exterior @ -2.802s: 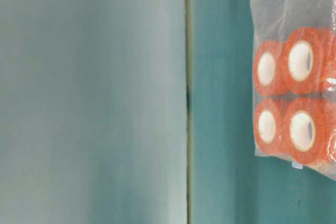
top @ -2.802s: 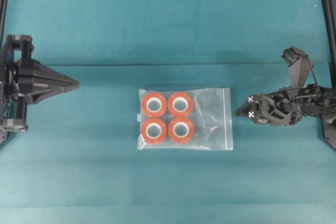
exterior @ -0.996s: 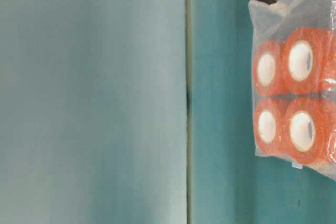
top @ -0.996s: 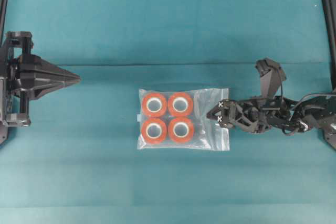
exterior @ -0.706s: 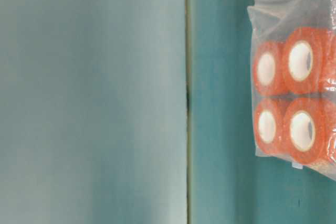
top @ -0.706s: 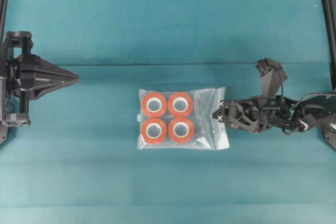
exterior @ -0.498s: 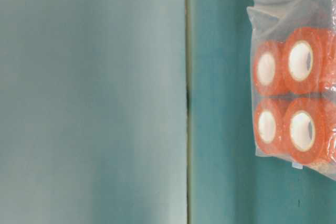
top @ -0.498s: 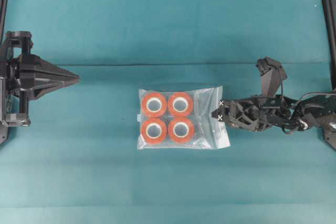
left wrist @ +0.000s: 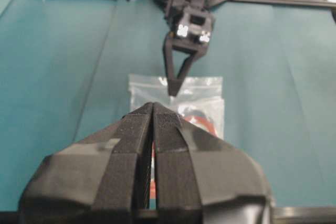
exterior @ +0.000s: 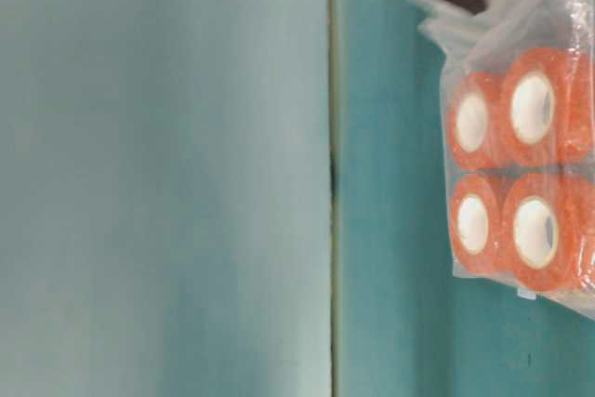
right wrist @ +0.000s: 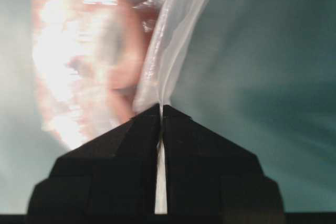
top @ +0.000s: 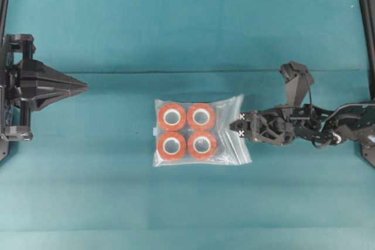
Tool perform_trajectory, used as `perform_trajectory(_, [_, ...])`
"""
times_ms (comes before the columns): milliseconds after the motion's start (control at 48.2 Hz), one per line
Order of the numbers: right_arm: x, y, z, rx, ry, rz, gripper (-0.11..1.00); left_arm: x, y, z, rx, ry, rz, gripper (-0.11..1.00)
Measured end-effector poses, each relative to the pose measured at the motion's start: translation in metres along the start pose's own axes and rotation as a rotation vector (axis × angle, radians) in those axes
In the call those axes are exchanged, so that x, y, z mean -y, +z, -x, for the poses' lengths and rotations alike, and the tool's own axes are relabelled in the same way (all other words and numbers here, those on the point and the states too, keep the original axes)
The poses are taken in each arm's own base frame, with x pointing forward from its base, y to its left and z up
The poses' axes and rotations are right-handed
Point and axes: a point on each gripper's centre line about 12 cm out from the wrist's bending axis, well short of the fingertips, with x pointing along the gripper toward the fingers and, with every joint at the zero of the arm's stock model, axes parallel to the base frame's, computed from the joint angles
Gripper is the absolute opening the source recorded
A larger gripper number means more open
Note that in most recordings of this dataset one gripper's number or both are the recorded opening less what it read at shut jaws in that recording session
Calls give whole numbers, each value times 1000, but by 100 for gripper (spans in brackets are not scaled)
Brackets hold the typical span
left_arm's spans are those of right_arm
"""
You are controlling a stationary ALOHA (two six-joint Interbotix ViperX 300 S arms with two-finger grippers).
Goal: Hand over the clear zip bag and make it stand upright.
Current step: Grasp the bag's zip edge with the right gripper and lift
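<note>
The clear zip bag [top: 229, 141] lies mid-table with orange-red tape rolls [top: 187, 131] packed in its left half. My right gripper [top: 239, 125] is shut on the bag's right edge, and that edge is bunched and lifted off the cloth. In the right wrist view the plastic [right wrist: 176, 35] runs up from between the closed tips of the right gripper [right wrist: 160, 107]. My left gripper [top: 85, 88] is shut and empty, well to the left of the bag. The left wrist view has the left gripper [left wrist: 153, 105] in front, with the bag [left wrist: 207, 88] and the right gripper [left wrist: 173, 91] facing it beyond.
A teal cloth [top: 187, 33] covers the table, with a fold line [top: 176, 72] across it. Black arm mounts stand at the far left [top: 14, 115] and the far right [top: 368, 139]. In the table-level view the bag [exterior: 521, 165] fills the right side.
The right gripper closed on the bag's right edge and drew it up and slightly left, crumpling that side. The rolls stayed put. The left arm hardly moved.
</note>
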Motion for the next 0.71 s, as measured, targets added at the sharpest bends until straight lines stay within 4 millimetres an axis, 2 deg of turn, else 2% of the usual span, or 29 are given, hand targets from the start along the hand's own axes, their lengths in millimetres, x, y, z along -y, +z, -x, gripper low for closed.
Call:
perform_trajectory(208, [-31, 10, 16, -27, 68, 54, 4, 0, -1, 0, -5, 0, 21, -1])
perform_trajectory(436, [-60, 29, 32, -109, 70, 161, 4, 0, 5, 0, 1, -2, 158, -1])
perform_trajectory(706, [-98, 53, 37, -228, 59, 283, 4, 0, 2, 0, -31, 3, 245, -1])
